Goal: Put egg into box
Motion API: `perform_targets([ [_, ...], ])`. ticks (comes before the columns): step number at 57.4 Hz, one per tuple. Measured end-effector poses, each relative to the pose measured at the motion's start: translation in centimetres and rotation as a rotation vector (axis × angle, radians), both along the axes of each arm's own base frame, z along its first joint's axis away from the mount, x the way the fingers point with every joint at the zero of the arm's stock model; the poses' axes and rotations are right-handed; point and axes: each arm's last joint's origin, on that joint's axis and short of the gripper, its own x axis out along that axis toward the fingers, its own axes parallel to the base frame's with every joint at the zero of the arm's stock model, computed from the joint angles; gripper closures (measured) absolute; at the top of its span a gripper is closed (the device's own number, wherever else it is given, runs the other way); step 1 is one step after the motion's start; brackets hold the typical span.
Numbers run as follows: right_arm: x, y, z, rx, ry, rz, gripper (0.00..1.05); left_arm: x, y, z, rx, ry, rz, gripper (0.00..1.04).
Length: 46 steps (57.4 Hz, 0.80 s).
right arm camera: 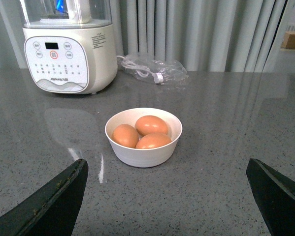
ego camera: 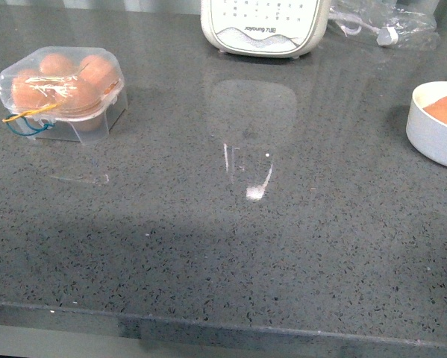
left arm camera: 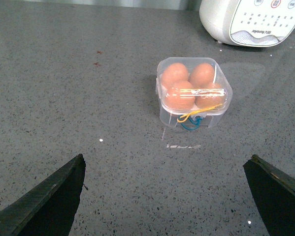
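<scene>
Well ahead of right fingers (right arm camera: 44, 206), egg (right arm camera: 151, 125) in bowl (right arm camera: 143, 155).

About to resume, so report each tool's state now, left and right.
Left tool: open, holding nothing, above the counter short of the box.
Right tool: open, holding nothing, short of the bowl of eggs.

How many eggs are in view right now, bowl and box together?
7. Three lie in the white bowl. Four fill the closed clear box. Others could be hidden underneath.
</scene>
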Motion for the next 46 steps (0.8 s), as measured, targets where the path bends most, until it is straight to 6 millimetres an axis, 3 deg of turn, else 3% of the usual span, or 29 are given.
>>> perform_targets([
  [12, 0.0, 0.0, 0.0, 0.000, 0.000, 0.000, 0.07, -0.2, -0.1, -0.2, 0.017, -0.006, 0.016, 0.08],
  [19, 0.0, 0.0, 0.0, 0.000, 0.000, 0.000, 0.07, -0.9, -1.5, -1.4, 0.029, -0.210, 0.172, 0.32],
  [32, 0.0, 0.0, 0.0, 0.000, 0.000, 0.000, 0.07, -2.1, -4.0, -2.9, -0.018, -0.235, 0.177, 0.80],
  [40, 0.0, 0.0, 0.0, 0.000, 0.000, 0.000, 0.07, -2.5, -4.6, -3.4, -0.025, -0.236, 0.176, 1.02],
  [46, 0.0, 0.0, 0.0, 0.000, 0.000, 0.000, 0.07, -2.9, -5.2, -3.7, -0.029, -0.240, 0.173, 1.01],
])
